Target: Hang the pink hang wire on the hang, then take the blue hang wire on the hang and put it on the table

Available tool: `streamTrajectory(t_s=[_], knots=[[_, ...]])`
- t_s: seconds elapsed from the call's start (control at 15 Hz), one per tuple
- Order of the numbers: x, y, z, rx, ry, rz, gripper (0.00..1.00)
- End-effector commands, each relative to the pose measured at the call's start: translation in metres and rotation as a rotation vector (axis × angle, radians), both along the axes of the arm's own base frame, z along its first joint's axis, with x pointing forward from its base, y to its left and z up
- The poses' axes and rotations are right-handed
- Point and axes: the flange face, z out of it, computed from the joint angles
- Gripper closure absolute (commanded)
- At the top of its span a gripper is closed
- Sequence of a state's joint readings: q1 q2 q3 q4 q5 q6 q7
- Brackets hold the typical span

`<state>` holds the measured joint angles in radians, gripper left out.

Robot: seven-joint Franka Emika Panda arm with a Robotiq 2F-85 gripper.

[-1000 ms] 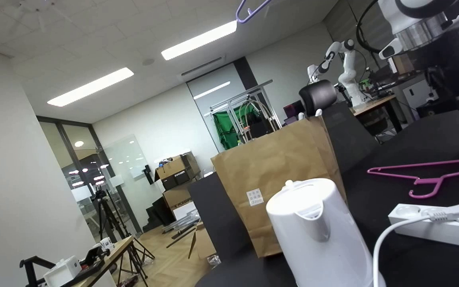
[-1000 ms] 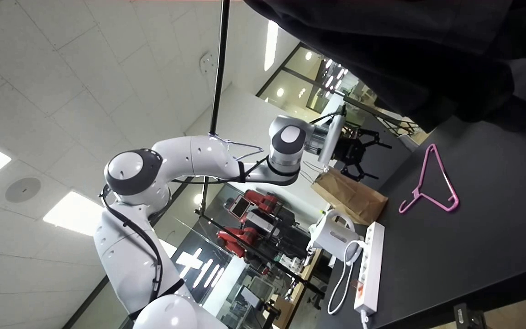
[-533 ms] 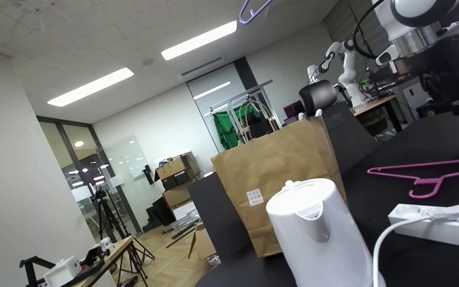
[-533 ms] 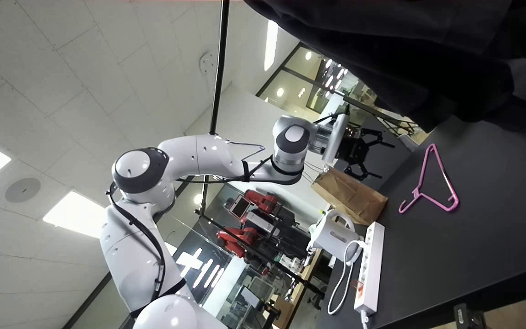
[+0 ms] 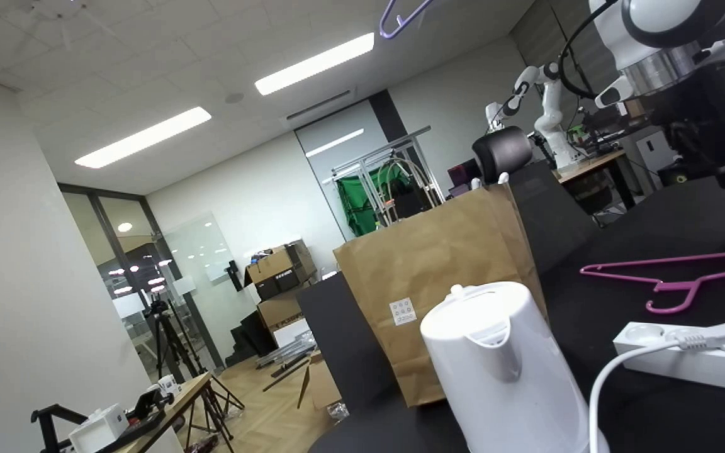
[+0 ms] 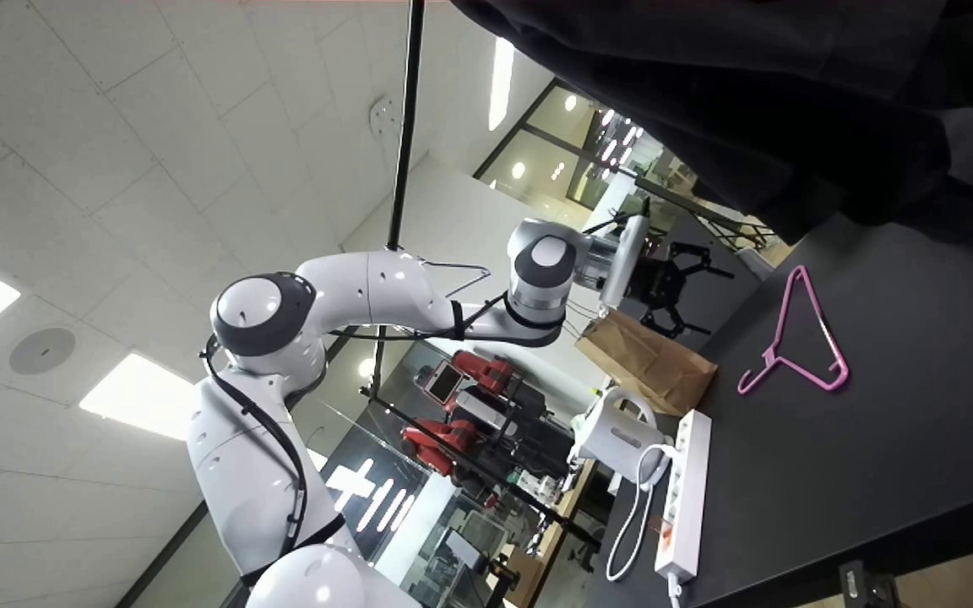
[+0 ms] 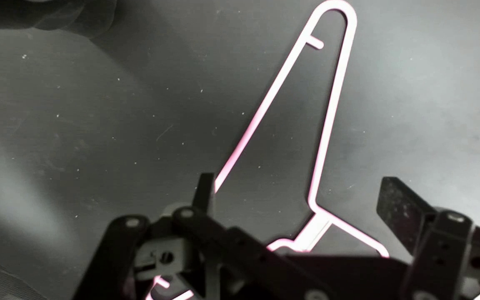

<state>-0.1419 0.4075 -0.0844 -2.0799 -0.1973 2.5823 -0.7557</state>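
Observation:
The pink hang wire (image 6: pixel 785 311) lies flat on the dark table (image 6: pixel 900 447); it also shows in an exterior view (image 5: pixel 674 286). My gripper (image 6: pixel 720 302) is open and empty, above the table and apart from the hanger. In the wrist view the gripper (image 7: pixel 298 189) has its fingers wide apart, with the neck of the pink hanger (image 7: pixel 330 121) below and between them; its hook is partly hidden behind the gripper. The blue hang wire (image 6: pixel 457 267) hangs at the black rod (image 6: pixel 402 152), partly behind the arm; its lower corner shows in an exterior view (image 5: pixel 387 35).
A white power strip (image 6: pixel 685 498) with a cable, a white kettle (image 6: pixel 622 435) and a brown paper bag (image 6: pixel 647 359) stand beside the pink hanger. Dark cloth (image 6: pixel 790 110) is at the table's far side. Another thin bar (image 6: pixel 486 473) runs below the arm.
The arm and open gripper have moved slightly right and down in an exterior view, a little nearer the table. The blue hanger has shifted slightly. The pink hanger has not moved.

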Motion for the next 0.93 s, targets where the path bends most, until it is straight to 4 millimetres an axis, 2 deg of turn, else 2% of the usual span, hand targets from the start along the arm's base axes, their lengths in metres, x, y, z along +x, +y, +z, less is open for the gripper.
streamTrajectory(t_s=[0.0,0.47,0.8,0.87], knots=[[-0.007,0.011,-0.03,0.007,-0.003,0.007,0.0],[-0.023,0.026,-0.094,0.059,0.021,0.036,0.0],[-0.029,0.018,-0.124,0.078,0.043,0.013,0.0],[-0.031,0.016,-0.128,0.087,0.05,0.009,0.25]])
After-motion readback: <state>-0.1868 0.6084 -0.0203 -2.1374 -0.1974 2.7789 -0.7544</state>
